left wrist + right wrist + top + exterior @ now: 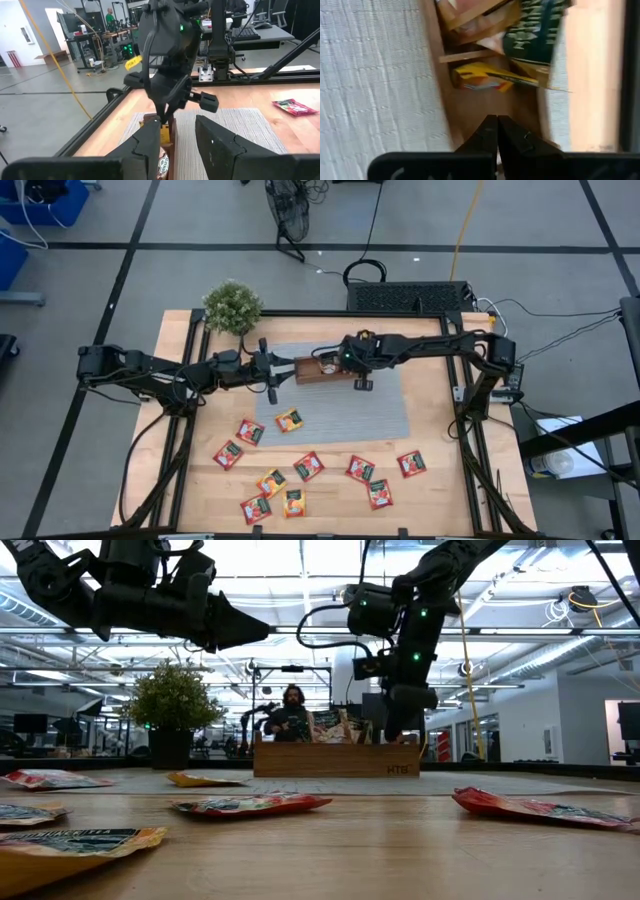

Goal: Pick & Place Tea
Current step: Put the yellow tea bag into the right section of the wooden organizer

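High view: few packets in tray (312, 371); ~11 tea packets (290, 420) left at 6 o'clock. My right gripper (497, 131) pinched closed, empty; left gripper (177, 137) partly open.

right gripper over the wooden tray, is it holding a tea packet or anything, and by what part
Nothing is held. The right gripper hangs over the wooden tray with its fingers closed together and nothing between them; a yellow tea packet lies in the compartment beyond the tips, untouched.

red tea packets (361, 468), brown tray (330, 375)
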You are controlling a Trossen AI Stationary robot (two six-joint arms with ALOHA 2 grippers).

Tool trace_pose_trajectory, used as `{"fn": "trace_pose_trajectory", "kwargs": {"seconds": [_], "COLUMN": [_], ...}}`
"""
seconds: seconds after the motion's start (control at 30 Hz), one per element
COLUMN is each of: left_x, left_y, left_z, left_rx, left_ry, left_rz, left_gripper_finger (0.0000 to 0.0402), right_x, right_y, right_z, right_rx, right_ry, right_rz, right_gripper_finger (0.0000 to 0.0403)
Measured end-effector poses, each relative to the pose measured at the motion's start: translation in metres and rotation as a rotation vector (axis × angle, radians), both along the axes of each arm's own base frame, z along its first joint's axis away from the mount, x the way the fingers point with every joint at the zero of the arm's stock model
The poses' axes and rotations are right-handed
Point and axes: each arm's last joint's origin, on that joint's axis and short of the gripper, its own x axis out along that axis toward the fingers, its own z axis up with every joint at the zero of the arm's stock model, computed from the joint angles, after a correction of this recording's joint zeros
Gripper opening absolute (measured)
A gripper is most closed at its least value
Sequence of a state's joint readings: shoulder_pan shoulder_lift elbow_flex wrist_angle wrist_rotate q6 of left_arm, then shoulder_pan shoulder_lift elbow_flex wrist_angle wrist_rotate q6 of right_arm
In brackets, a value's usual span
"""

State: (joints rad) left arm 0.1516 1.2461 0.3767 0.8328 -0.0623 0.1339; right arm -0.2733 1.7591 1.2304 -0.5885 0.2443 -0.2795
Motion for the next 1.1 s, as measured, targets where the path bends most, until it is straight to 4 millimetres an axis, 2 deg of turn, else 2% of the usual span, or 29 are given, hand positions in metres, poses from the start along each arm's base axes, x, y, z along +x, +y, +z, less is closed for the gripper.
{"fn": "trace_pose_trajectory", "kwargs": {"seconds": [0.2,0.37,0.53,0.67,0.87,1.1], "left_x": [0.000,0.000,0.000,0.000,0.000,0.000], "left_y": [0.000,0.000,0.000,0.000,0.000,0.000], "left_z": [0.000,-0.001,-0.001,-0.002,-0.002,-0.002], "left_rx": [-0.002,-0.003,-0.003,-0.004,-0.005,-0.003], "left_ry": [0.004,0.008,0.009,0.016,0.021,0.021], "left_rz": [-0.001,-0.001,-0.001,-0.001,-0.009,-0.009], "left_gripper_finger": [0.0127,0.0127,0.0127,0.0127,0.0127,0.0127], "right_x": [-0.005,-0.003,0.004,0.004,0.001,0.000], "right_y": [0.006,0.020,0.034,0.034,0.030,0.026], "right_z": [0.020,0.035,0.021,0.007,0.001,0.001], "right_rx": [-0.072,-0.125,-0.199,-0.289,-0.388,-0.396], "right_ry": [-0.008,-0.030,-0.033,0.019,0.079,0.096], "right_rz": [0.124,0.345,0.591,0.638,0.629,0.618], "right_gripper_finger": [0.0003,0.0043,0.0116,0.0147,0.0137,0.0100]}}
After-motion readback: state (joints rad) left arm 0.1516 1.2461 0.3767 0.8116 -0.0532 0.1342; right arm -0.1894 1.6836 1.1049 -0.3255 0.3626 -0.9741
